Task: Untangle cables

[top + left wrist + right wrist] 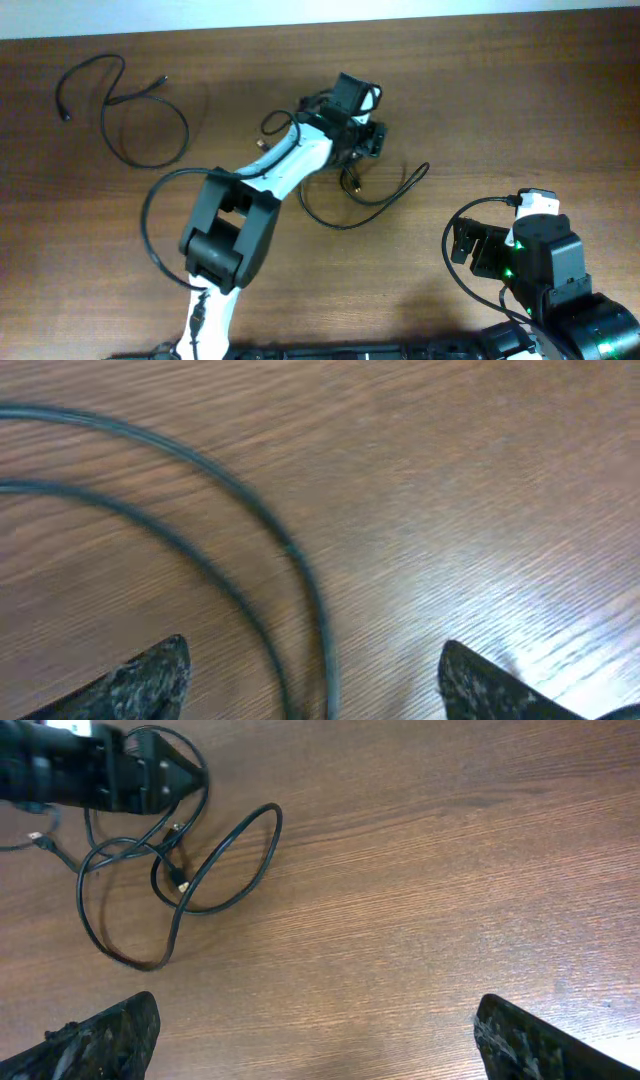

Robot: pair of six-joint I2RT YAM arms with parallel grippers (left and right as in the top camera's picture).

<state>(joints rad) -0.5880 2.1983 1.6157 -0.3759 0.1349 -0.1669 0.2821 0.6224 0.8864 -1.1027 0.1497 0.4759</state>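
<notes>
A tangle of thin black cables (355,190) lies at the table's middle, with loops and a small plug end (352,183). My left gripper (362,135) is open and low over the tangle; in the left wrist view two cable strands (300,575) run between its open fingers (315,680). A separate black cable (130,110) lies loose at the far left. My right gripper (462,245) is open and empty at the right front. The right wrist view shows the tangle (180,880) far off, beyond its open fingers (315,1030).
The wooden table (500,100) fills all views. Thicker black wires loop by the left arm's base (150,230) and by the right arm (455,215). The left arm (260,190) stretches across the middle of the table.
</notes>
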